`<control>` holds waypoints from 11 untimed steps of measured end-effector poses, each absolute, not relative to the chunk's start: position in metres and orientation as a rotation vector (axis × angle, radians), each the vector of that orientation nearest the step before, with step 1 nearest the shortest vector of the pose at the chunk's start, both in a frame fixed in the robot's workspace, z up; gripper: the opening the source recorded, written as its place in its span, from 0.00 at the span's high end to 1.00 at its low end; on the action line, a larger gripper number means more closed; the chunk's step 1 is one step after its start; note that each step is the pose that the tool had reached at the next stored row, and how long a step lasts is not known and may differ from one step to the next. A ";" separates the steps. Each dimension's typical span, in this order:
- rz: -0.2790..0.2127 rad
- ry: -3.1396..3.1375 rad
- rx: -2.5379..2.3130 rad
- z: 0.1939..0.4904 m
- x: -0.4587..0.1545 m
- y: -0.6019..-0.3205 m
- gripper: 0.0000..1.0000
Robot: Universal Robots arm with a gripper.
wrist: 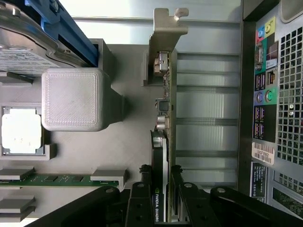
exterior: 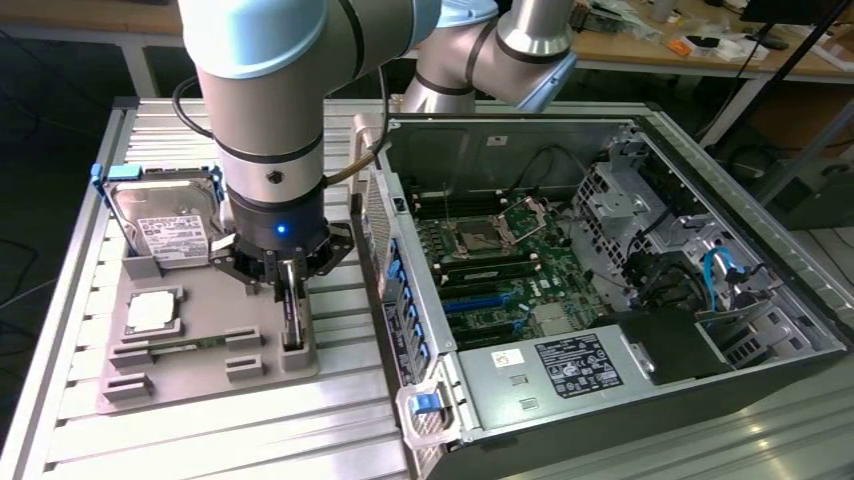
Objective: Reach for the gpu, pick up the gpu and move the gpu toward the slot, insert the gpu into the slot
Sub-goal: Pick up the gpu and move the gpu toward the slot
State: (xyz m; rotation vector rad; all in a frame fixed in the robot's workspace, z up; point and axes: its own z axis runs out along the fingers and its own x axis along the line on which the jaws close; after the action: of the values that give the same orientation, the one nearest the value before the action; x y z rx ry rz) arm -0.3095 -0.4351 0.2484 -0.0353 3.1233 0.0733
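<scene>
The gpu (exterior: 299, 325) (wrist: 165, 118) is standing on its long edge on the gray tray (exterior: 200, 375), which is lying on the table (exterior: 267, 425) just beside the open case (exterior: 534, 150). The claw (exterior: 294, 290) (wrist: 161, 172) is sitting astride the card's fan end; it is clamping the card.

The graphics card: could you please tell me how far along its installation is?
Done: the reach; the end effector is down over the graphics card. In hand: the pickup; the card stands on edge in its tray. Left: moving and inserting; the blue slot in the computer case is empty.
</scene>
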 end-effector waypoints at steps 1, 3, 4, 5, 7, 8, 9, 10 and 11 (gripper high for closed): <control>0.073 3.123 -0.035 0.248 -0.310 -0.435 0.73; 0.073 3.123 -0.035 0.248 -0.310 -0.435 0.73; 0.073 3.123 -0.035 0.248 -0.310 -0.435 0.73; 0.073 3.123 -0.035 0.248 -0.310 -0.435 0.73; 0.073 3.123 -0.035 0.251 -0.310 -0.435 0.73; 0.073 3.123 -0.035 0.253 -0.310 -0.435 0.73; 0.073 3.123 -0.035 0.257 -0.310 -0.435 0.73; 0.073 3.123 -0.035 0.259 -0.310 -0.435 0.73; 0.073 3.123 -0.035 0.262 -0.310 -0.435 0.73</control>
State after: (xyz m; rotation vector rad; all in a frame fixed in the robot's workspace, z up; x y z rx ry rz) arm -0.3096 -0.4351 0.2615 -0.0354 3.1233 0.0730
